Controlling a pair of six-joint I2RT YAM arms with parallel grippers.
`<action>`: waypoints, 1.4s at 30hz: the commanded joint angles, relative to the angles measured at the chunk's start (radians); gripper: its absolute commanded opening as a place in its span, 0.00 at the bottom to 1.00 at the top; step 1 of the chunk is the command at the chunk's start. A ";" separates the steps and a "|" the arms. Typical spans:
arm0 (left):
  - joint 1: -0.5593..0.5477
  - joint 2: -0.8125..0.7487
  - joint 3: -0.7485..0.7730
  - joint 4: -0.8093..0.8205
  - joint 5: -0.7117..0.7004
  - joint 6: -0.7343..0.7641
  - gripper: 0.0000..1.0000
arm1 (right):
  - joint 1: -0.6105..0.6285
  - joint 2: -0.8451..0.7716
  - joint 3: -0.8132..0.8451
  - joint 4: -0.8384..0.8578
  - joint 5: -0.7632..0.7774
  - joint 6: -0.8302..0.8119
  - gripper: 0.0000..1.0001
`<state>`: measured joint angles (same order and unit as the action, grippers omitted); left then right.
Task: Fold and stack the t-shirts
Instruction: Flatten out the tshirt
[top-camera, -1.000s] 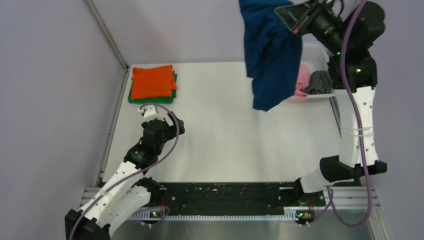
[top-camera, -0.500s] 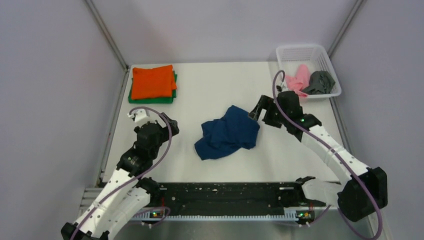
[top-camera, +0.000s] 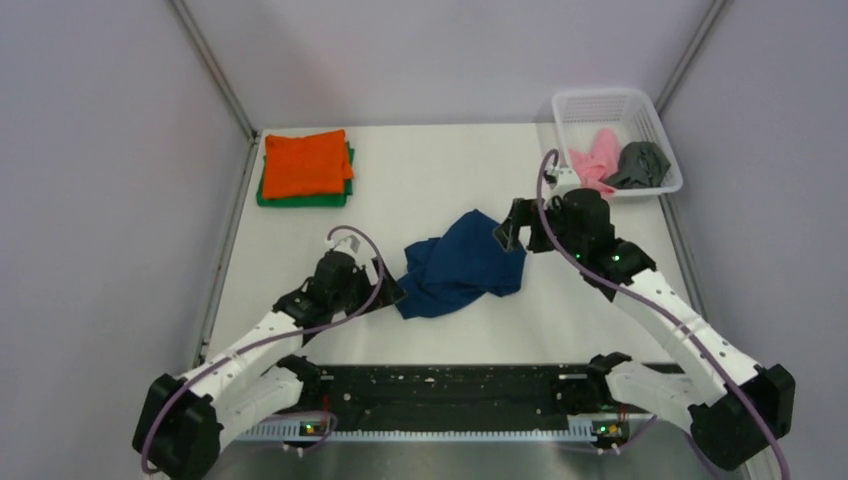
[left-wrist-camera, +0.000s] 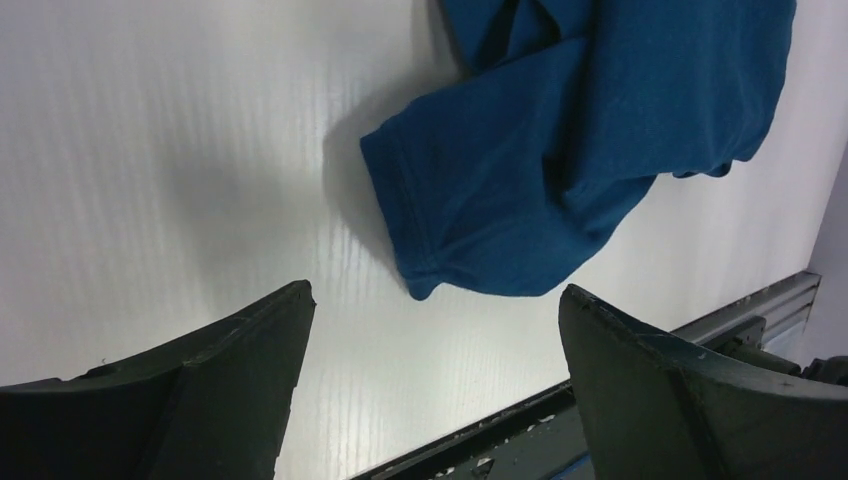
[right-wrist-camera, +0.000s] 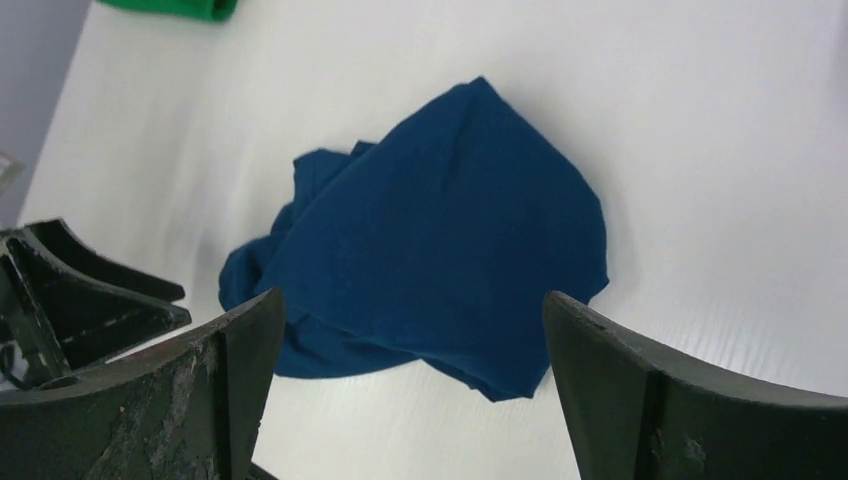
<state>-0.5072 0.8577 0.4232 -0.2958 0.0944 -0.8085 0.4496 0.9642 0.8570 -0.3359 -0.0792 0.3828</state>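
Note:
A crumpled navy t-shirt (top-camera: 462, 265) lies in a heap at the middle of the table; its print does not show. My left gripper (top-camera: 385, 290) stands open at the heap's left edge, a shirt corner (left-wrist-camera: 420, 280) just ahead of its fingers. My right gripper (top-camera: 512, 232) is open at the heap's upper right, well above the cloth (right-wrist-camera: 440, 260), holding nothing. At the back left, a folded orange t-shirt (top-camera: 305, 163) lies on a folded green one (top-camera: 300, 198). Pink (top-camera: 597, 160) and dark grey (top-camera: 640, 163) t-shirts sit bunched in the basket.
The white mesh basket (top-camera: 600, 98) stands at the back right corner. A black rail (top-camera: 450, 385) runs along the table's near edge between the arm bases. Grey walls close in the left, back and right sides.
The right arm came down from high at the back with the navy shirt and let it go on the table. The left arm moved right, up to the heap.

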 joint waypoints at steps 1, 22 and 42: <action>-0.021 0.131 0.002 0.226 0.123 0.007 0.97 | 0.049 0.089 0.002 0.051 -0.040 -0.065 0.99; -0.087 0.494 0.135 0.339 0.011 0.013 0.00 | 0.457 0.520 0.121 0.165 0.052 -0.446 0.74; -0.090 0.041 0.191 0.021 -0.233 0.055 0.00 | 0.449 0.163 -0.013 0.327 0.687 -0.153 0.00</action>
<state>-0.5938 1.0832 0.5343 -0.1715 -0.0349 -0.7895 0.9001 1.3991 0.8669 -0.0738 0.4259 0.1421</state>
